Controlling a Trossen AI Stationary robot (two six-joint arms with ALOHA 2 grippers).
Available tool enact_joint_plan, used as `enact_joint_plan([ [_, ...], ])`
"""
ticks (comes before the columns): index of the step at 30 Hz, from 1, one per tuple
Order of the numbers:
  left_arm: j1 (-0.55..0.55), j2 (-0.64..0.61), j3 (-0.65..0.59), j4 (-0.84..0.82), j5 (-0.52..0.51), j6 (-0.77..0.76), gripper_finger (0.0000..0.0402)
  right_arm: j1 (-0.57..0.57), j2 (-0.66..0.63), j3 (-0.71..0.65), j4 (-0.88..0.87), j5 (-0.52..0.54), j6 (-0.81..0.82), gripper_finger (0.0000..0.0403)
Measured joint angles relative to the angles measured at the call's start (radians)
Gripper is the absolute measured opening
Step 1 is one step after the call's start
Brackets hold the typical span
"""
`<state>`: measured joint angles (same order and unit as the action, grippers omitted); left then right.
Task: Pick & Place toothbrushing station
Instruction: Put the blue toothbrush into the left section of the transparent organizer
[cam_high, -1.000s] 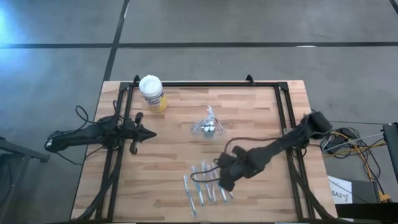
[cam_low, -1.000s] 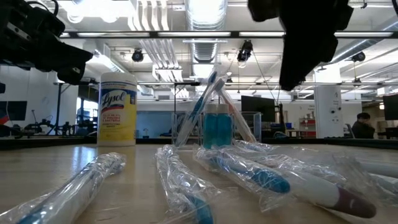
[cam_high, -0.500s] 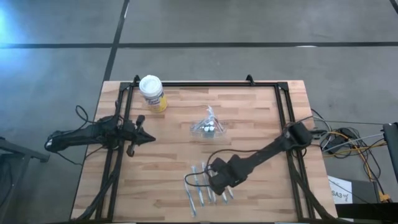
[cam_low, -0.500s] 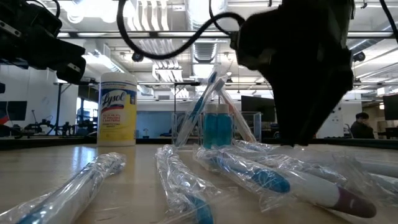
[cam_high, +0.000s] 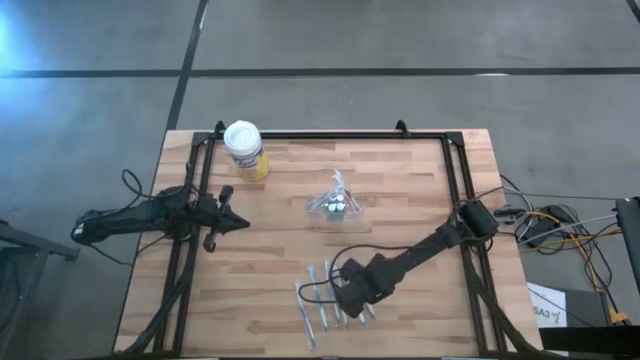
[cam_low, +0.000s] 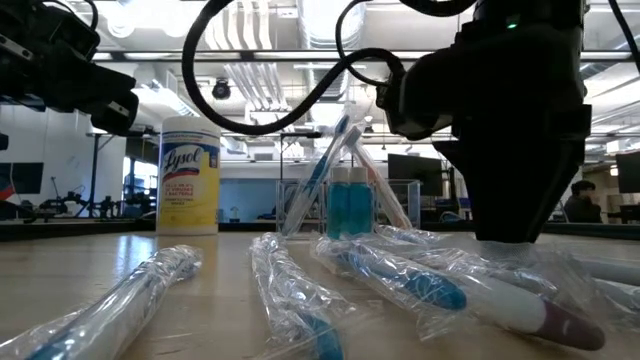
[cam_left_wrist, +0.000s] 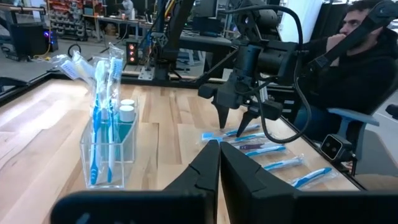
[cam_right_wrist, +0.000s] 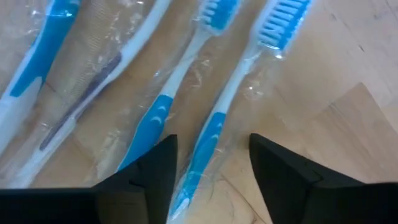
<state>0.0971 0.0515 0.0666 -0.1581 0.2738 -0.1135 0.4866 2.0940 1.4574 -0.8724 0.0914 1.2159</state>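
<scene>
- Right gripper (cam_high: 347, 296) is down over the wrapped toothbrushes (cam_high: 322, 300) near the table's front edge, jaws spread either side of one blue-handled brush (cam_right_wrist: 205, 146), not clamped
- Left gripper (cam_high: 240, 219) waits at the left side, jaws clenched, empty
- Clear holder (cam_high: 335, 204) stands mid-table (cam_high: 400, 190), brushes upright in it, yellow canister (cam_high: 245, 149) behind

A small clear holder (cam_high: 335, 203) is standing upright mid-tabletop, holding blue and white brushes; wrapped toothbrushes (cam_high: 325, 295) are lying side by side near the front edge.
</scene>
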Motion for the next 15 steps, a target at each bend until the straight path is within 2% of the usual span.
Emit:
enact_joint_plan([
  [12,0.0,0.001,0.0,0.0,0.0,0.005,0.0016,0.0,0.001,-0.002,0.003,-0.008,-0.142,0.0032],
  [15,0.0,0.001,0.0,0.0,0.0,0.005,0.0016,0.0,-0.012,-0.005,-0.006,0.014,-0.147,0.0018],
])
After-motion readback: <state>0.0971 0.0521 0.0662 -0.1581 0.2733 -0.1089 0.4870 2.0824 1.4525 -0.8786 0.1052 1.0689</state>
